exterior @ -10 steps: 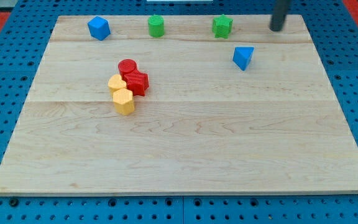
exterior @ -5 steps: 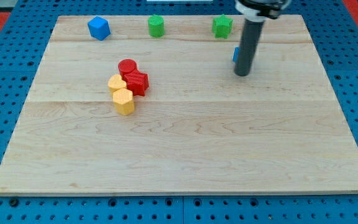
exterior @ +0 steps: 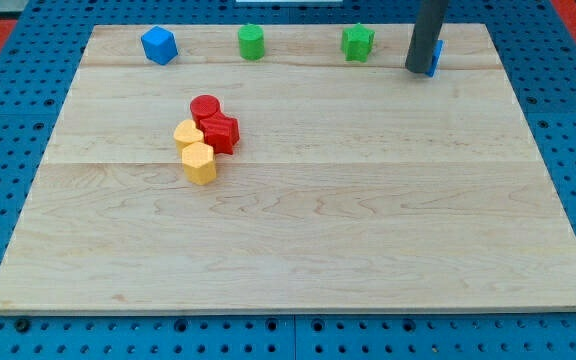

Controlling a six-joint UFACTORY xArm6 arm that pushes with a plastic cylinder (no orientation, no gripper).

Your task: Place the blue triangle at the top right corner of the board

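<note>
1. No claw is fitted to this arm, so nothing is open, closed or held; it ends in a straight dark rod, and my tip (exterior: 418, 71) rests on the pale wooden worktop (exterior: 298, 230) near the view's top right corner.
2. Just beside my tip on the view's right, a sliver of the blue triangle block (exterior: 437, 56) shows; the rod hides most of it, so contact cannot be judged.
3. Along the view's top edge, from left to right, sit a blue cube-like block (exterior: 158, 45), a green cylinder block (exterior: 252, 41) and a green star-like block (exterior: 357, 42).
4. Left of centre, a red cylinder block (exterior: 205, 106), a red star-like block (exterior: 221, 132), a yellow heart-like block (exterior: 187, 133) and a yellow hexagonal block (exterior: 199, 162) cluster together, touching.
</note>
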